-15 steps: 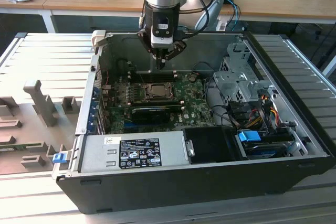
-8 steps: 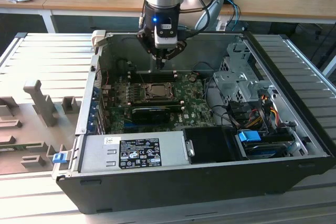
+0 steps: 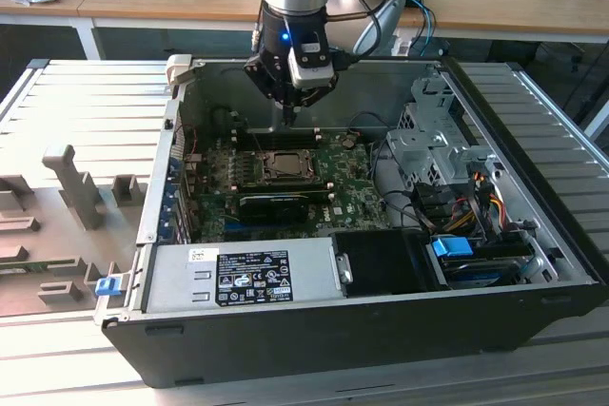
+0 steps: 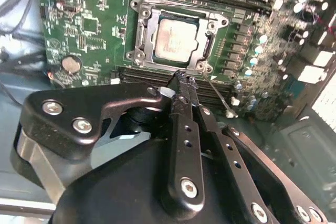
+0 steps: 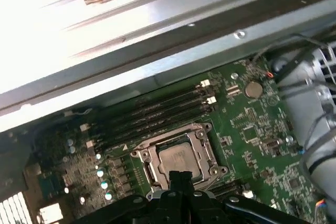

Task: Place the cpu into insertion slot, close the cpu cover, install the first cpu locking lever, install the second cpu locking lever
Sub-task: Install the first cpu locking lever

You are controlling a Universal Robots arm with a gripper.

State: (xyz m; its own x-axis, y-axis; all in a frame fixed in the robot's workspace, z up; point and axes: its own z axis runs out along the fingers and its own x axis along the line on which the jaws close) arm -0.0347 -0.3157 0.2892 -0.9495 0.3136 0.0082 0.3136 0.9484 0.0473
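Second wrist view: the tool is clenched, fingers pressed together with nothing seen between them, its tip at the socket rim. Straight beyond the tip lies the chip, seated flat in the socket, with the cover down around it. A thin lever juts out beside the tip. The green board sits inside an open computer case on a grey slatted tabletop.
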